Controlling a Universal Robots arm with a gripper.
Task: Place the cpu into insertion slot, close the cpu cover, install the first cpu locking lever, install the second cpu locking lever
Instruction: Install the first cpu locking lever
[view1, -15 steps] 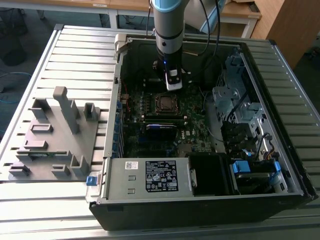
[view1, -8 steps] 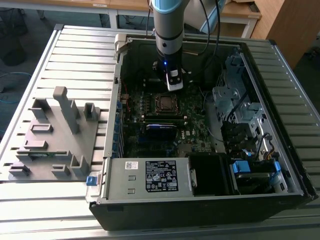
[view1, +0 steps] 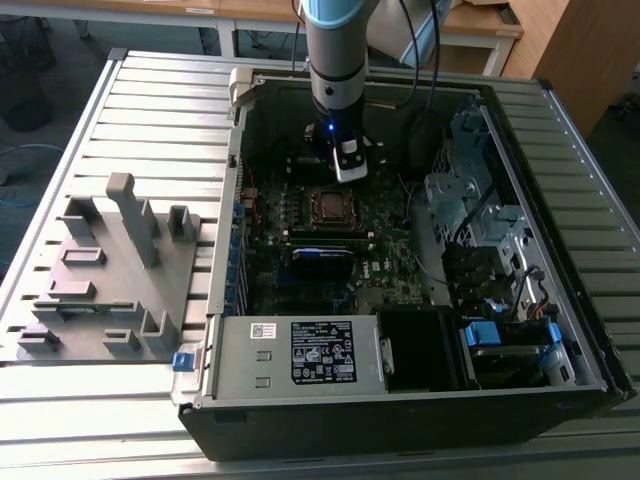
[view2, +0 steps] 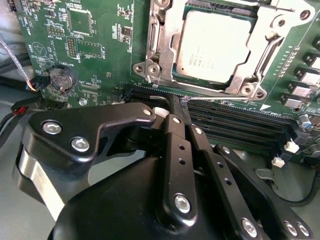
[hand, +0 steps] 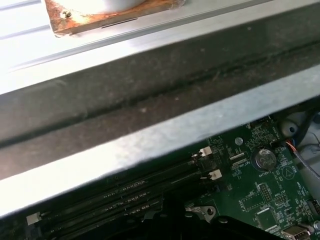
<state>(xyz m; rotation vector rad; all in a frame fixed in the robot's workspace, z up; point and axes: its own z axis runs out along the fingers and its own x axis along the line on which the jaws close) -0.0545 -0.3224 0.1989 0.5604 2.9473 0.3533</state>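
Currently we note cpu (view2: 220, 45) seated in insertion slot (view1: 313, 206) on green motherboard (view2: 100, 50); cpu cover (view2: 166, 40) lies flat over cpu edges. Low just beside slot, over black memory slots (view2: 235, 120): gripper (view2: 175, 102). Jaws pressed together, tips at thin wire locking lever (view2: 225, 98) between slot and memory slots; we cannot tell whether they pinch it. Open computer case (view1: 300, 425) rests on slatted tabletop (view1: 150, 100).

The exterior view looks steeply down from high over the worktop (view1: 150, 110) into the open computer case (view1: 400, 415). Both wrist views sit close above the motherboard (view2: 100, 30), the second facing the cpu (view2: 220, 45); they share the memory slots (view2: 235, 117) and coin battery (view2: 61, 79).
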